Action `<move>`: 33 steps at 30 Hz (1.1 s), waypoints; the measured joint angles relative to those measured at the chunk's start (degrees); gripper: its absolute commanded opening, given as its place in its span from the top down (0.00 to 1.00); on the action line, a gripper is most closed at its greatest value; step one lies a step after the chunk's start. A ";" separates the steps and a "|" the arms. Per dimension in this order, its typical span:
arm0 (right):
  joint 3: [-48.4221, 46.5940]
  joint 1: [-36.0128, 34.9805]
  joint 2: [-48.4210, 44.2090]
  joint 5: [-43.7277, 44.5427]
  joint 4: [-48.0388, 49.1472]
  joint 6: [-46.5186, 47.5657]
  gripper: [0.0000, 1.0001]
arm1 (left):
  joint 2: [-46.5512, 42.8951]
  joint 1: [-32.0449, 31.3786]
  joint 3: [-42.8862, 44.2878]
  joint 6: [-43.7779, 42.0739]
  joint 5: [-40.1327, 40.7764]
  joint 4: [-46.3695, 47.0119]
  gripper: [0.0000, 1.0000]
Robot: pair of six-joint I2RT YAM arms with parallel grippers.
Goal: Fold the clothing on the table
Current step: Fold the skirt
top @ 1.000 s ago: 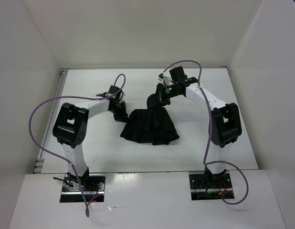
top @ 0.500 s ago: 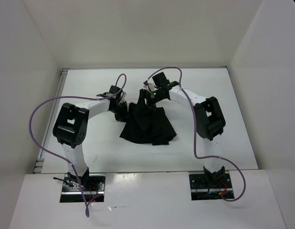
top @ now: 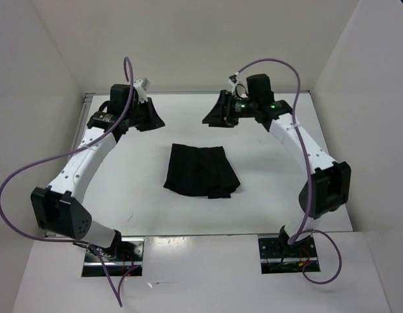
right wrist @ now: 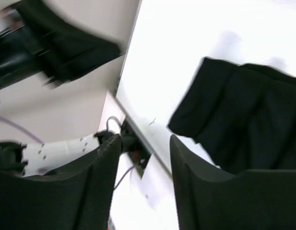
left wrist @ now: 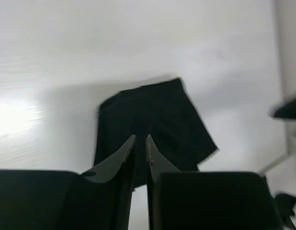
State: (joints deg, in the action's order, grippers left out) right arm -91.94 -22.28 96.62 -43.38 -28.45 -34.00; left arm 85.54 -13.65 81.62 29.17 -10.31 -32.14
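**Left arm** (top: 81,166): reaches from its base at the near left. The elbow sits low and outboard, and the forearm runs up toward the far left.

**Left gripper** (top: 148,120): raised, pointing inward and down. In the wrist view its fingers (left wrist: 123,155) stand almost together with only a narrow slit between the tips. Nothing is held.

**Right arm** (top: 310,151): reaches from its base at the near right. The elbow is out to the right, and the forearm runs to the far centre.

**Right gripper** (top: 213,116): raised, pointing inward. Its fingers (right wrist: 104,165) are about half open and empty.

The two grippers face each other, well apart.
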 measured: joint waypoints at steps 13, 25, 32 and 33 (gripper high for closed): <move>19.37 3.96 -0.46 3.80 -0.72 0.85 0.56 | 16.35 -1.44 -18.58 -0.35 -20.11 9.16 0.86; 21.51 4.20 -1.46 6.19 -1.36 1.18 0.53 | 20.81 -2.25 -20.74 1.07 -18.86 9.53 0.79; 21.44 5.73 -13.18 14.73 -4.50 2.14 0.38 | -0.63 -0.46 -17.86 -1.18 -15.78 4.57 0.41; 22.10 6.58 -15.37 15.32 -3.93 2.14 0.38 | -4.24 -0.13 -16.76 -1.75 -15.37 5.27 0.41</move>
State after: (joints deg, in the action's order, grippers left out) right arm -69.84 -15.70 81.25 -28.05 -32.38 -31.86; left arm 81.30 -13.78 64.86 27.42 -25.67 -26.87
